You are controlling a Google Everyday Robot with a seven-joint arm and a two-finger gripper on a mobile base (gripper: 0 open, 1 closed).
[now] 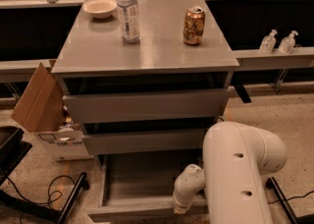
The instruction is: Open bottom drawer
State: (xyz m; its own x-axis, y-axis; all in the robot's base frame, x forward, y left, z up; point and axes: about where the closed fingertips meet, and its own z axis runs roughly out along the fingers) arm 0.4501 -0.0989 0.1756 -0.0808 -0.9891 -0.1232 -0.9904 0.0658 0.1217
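Observation:
The bottom drawer point(142, 182) of the grey cabinet stands pulled out toward me, showing its plain grey tray. Its front panel point(128, 213) lies at the lower edge of the camera view. My gripper point(181, 207) is at the right part of that front panel, below the white wrist point(190, 183). The big white arm point(240, 169) covers the drawer's right end. The two drawers above, middle point(147, 141) and top point(146, 105), each stick out slightly.
On the cabinet top point(162, 48) stand a white bowl point(100, 7), a water bottle point(128, 12) and a drink can point(194, 25). An open cardboard box point(45, 110) sits on the floor at the left, with cables and a black base point(29, 203) below it. Two pump bottles point(277, 42) stand on a ledge at the right.

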